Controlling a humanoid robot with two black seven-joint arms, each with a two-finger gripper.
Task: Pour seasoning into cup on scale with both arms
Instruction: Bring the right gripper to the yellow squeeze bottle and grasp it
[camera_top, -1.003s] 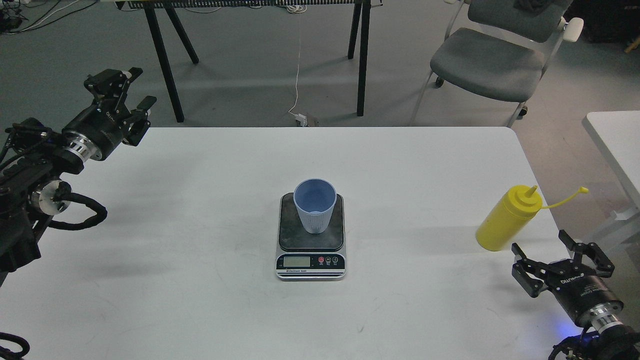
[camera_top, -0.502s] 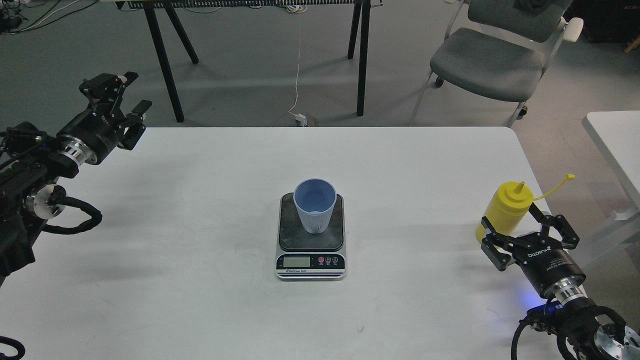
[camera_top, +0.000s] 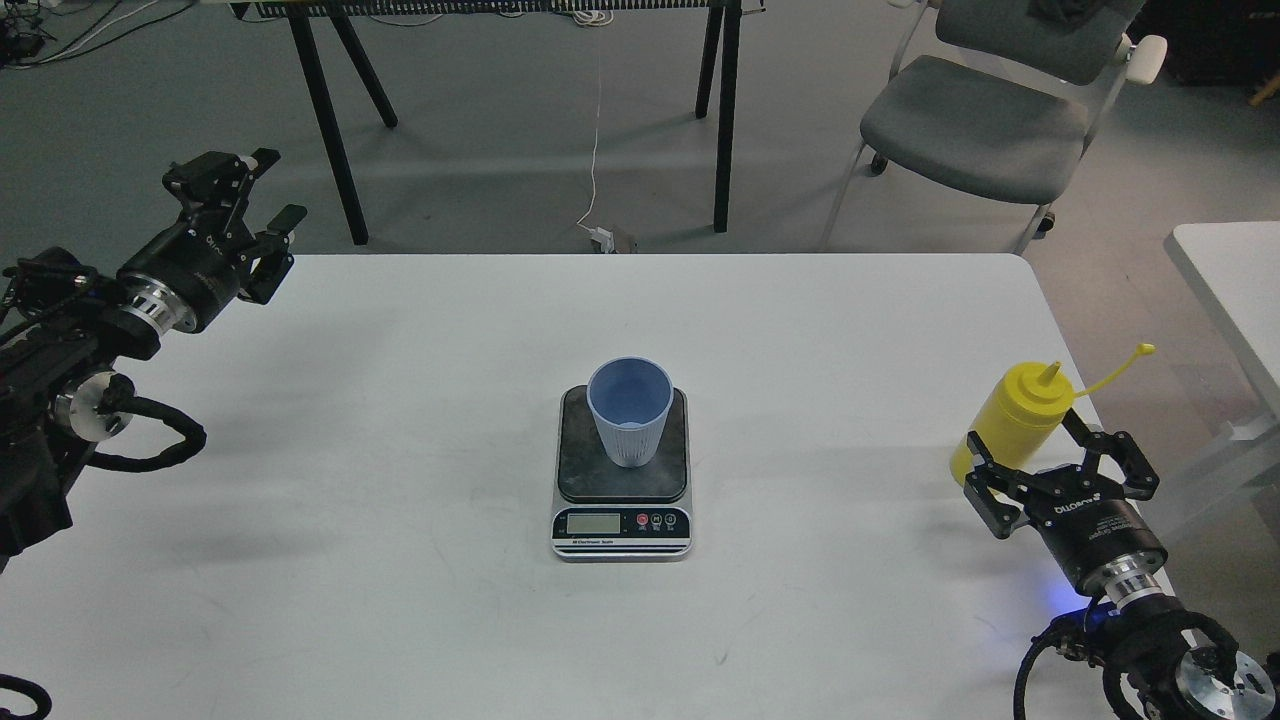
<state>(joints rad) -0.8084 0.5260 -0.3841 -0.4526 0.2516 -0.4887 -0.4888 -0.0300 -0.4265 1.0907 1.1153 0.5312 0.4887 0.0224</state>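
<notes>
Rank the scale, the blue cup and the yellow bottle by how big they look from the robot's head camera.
1. Scale, clearly largest.
2. Yellow squeeze bottle, partly hidden behind the open right gripper.
3. Light blue cup.
Bottle and cup look close; the ranking is unsure.

**White table, two things resting on it**

The white table (camera_top: 400, 450) carries the scale (camera_top: 621, 478) at its middle, display facing the near edge. The seasoning (camera_top: 1015, 415), a yellow squeeze bottle, stands near the right edge, well apart from the scale. The grey floor (camera_top: 500, 140) lies beyond the far edge.
</notes>
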